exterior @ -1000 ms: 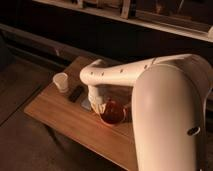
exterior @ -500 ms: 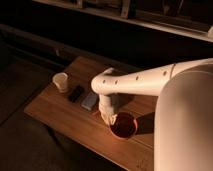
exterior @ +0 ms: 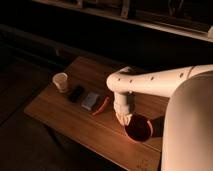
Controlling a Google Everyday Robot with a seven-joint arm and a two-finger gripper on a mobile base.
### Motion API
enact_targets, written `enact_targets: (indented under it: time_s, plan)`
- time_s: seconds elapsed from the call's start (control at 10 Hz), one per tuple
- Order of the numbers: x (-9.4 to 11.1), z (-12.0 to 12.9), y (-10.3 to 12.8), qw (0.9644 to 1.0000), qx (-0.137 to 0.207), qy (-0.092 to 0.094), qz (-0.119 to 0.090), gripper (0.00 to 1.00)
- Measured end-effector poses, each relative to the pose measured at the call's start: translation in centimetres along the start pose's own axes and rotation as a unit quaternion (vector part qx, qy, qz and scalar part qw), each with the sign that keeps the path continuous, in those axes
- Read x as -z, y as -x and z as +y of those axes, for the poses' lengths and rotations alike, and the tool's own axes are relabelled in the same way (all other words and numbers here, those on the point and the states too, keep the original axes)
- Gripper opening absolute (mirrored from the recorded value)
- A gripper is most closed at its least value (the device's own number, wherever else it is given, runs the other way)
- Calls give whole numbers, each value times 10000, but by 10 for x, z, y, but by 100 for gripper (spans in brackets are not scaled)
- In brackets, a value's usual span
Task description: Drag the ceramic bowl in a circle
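Note:
The ceramic bowl [exterior: 139, 129] is round, dark red and glossy, and sits on the wooden table [exterior: 60, 112] near its front right edge. My gripper [exterior: 125, 119] hangs from the white arm and comes down on the bowl's left rim, seemingly touching it. The arm's big white body fills the right side of the view and hides the table's right end.
A small white paper cup [exterior: 61, 82] stands at the table's left. Right of it lie a dark flat object [exterior: 76, 93], a blue-grey packet [exterior: 90, 100] and a thin orange-red stick [exterior: 101, 105]. Dark shelving runs behind the table.
The gripper and the bowl have moved together to the right and toward the table's front edge. The small objects left of the arm now show uncovered.

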Motion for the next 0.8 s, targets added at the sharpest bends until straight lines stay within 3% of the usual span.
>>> enact_targets:
  time_s: [0.5,0.8]
  plan:
    - [-8,-18,48,9997,-229,-66,81,0]
    - [1,-21,75,9995,-290,92,34,0]
